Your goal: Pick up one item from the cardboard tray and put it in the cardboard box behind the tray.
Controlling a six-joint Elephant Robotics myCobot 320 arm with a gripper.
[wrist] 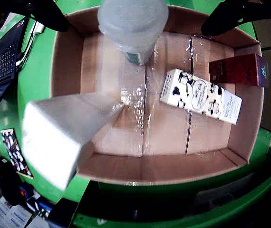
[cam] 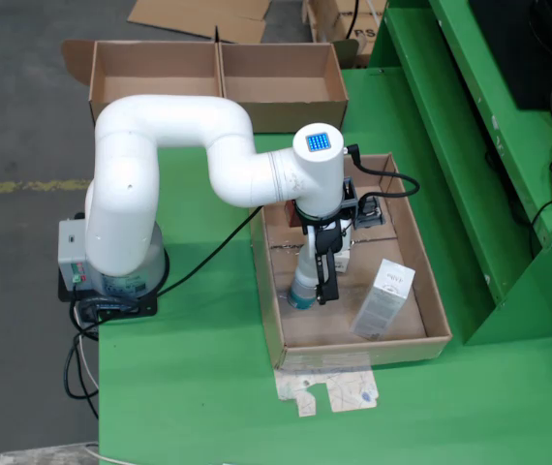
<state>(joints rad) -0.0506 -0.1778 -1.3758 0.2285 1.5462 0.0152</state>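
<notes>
The hand (cam: 321, 283) is above the tray (cam: 431, 291) on the green tabletop (cam: 189, 387), open by an upright bottle (cam: 303, 289), near a white box (cam: 384, 300).

Only legible text: letters "PS" on a cardboard carton (cam: 361, 34) at the overhead view's top edge

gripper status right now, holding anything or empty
Gripper: open and empty above the cardboard tray, near a clear bottle.
</notes>
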